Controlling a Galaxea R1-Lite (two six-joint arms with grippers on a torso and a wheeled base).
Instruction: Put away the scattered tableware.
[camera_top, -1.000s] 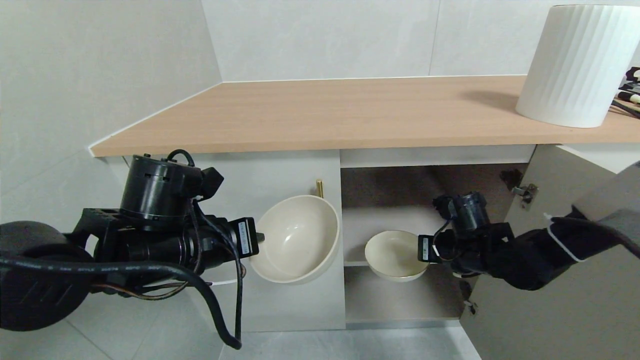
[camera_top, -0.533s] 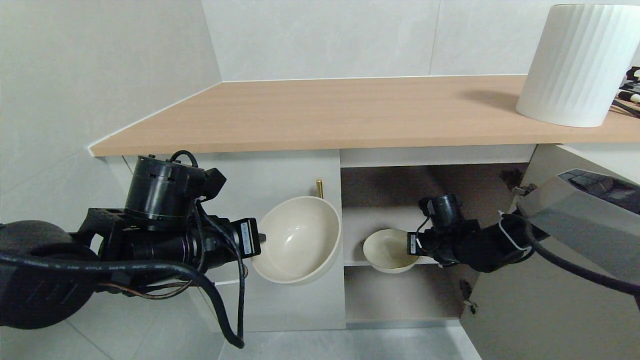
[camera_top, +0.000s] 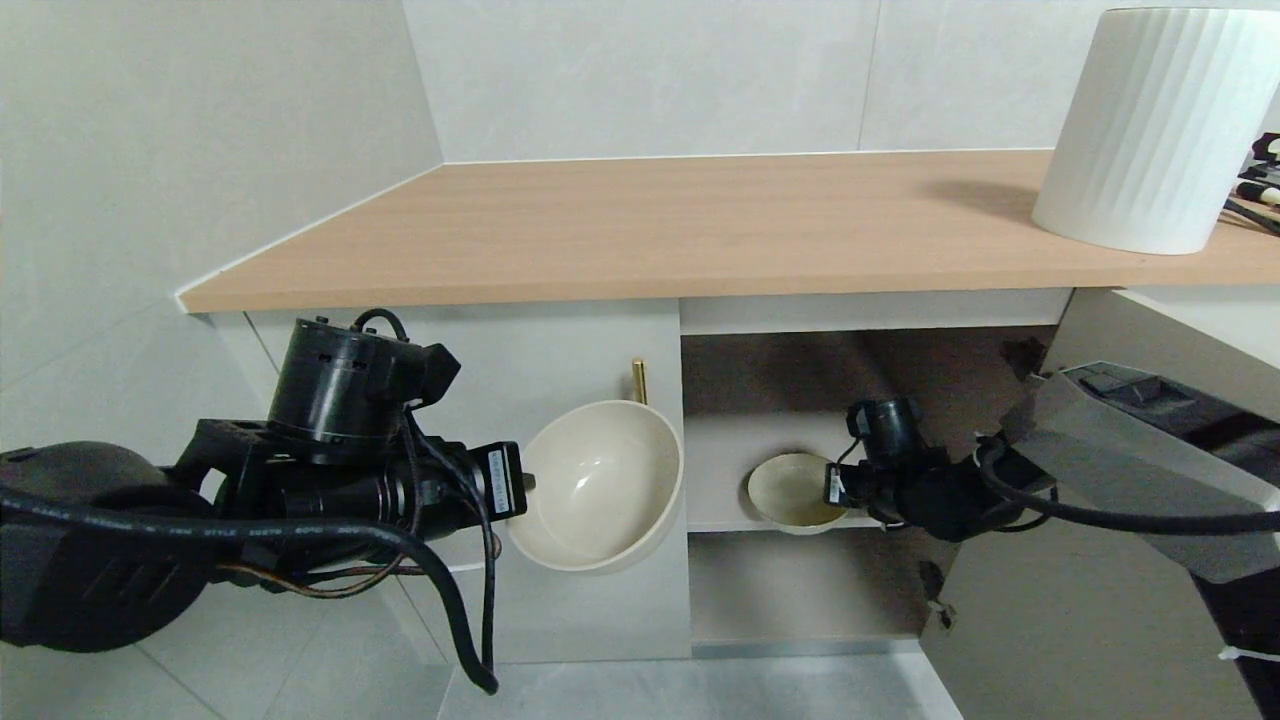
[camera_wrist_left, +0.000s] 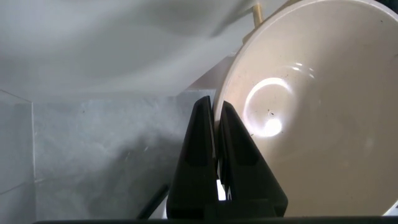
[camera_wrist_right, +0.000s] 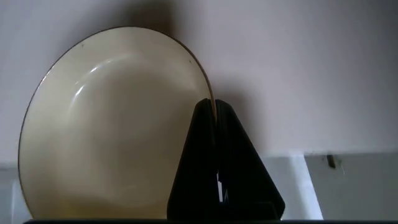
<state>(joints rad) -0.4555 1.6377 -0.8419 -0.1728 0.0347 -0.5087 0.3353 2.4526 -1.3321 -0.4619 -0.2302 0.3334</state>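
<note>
A wooden countertop is spanning mid-frame under pale walls. A cabinet is standing open at lower centre.

bowls 2: large bowl, small bowl | tools 2: left tool, right tool | white ribbed tub 1 | tabletop 1 | cupboard doors 2: closed door, open door | brass handle 1 | shelf inside the cupboard 1

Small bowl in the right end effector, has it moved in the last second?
Yes. The small bowl went deeper into the open cabinet: before, it hung across the front edge of the shelf; now it is farther back, above it.
</note>
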